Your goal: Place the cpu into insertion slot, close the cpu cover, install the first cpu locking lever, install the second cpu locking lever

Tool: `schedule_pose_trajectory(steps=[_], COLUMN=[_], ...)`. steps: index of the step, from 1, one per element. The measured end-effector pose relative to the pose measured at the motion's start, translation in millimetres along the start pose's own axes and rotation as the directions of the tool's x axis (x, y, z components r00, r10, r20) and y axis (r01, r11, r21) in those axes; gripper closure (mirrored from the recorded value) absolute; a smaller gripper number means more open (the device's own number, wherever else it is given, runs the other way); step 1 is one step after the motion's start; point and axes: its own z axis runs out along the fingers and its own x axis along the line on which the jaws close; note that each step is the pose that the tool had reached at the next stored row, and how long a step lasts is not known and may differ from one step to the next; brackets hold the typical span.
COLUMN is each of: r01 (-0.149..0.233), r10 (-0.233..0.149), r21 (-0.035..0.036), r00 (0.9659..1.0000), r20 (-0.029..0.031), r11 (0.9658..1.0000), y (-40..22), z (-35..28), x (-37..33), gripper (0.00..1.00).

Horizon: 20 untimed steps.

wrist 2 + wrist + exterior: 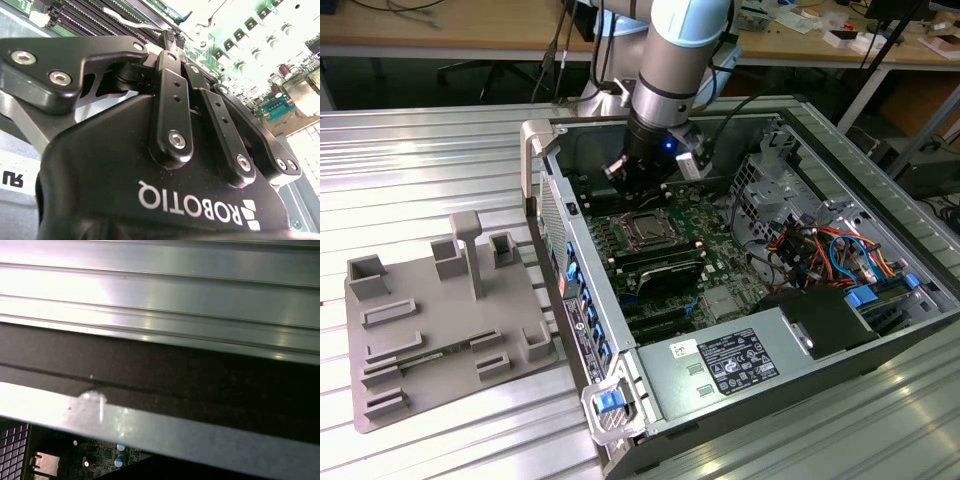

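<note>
An open computer case (582, 330) lies on the ribbed metal table. On its green motherboard sits the insertion slot (645, 232), a square socket with a silver rim and a dark grey centre. The silver frame around it lies flat. I cannot tell the cpu or the cpu cover apart from the socket. My gripper (642, 200) hangs just above the socket's far edge, pointing down. In the second wrist view the black fingers (172, 95) come together at the gripper (163, 42) over the board, shut, with nothing visible between them.
A grey fixture plate (430, 320) with upright blocks lies on the exterior view's left. In the case are a power supply box (730, 360), black memory slots (665, 275) and coloured cables (830, 255). The first wrist view shows table ribs (160, 290) and the case rim (150, 425).
</note>
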Motion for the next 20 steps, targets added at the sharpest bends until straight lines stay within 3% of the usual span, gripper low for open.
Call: schedule_pose_trajectory(steps=[20], r01=[0.003], r10=[-0.003], r21=[-0.0001], r00=[1.0000], r20=[0.0000], r11=[1.0000], y=[-1.3], z=[4.4], x=[-7.8], gripper=[0.89])
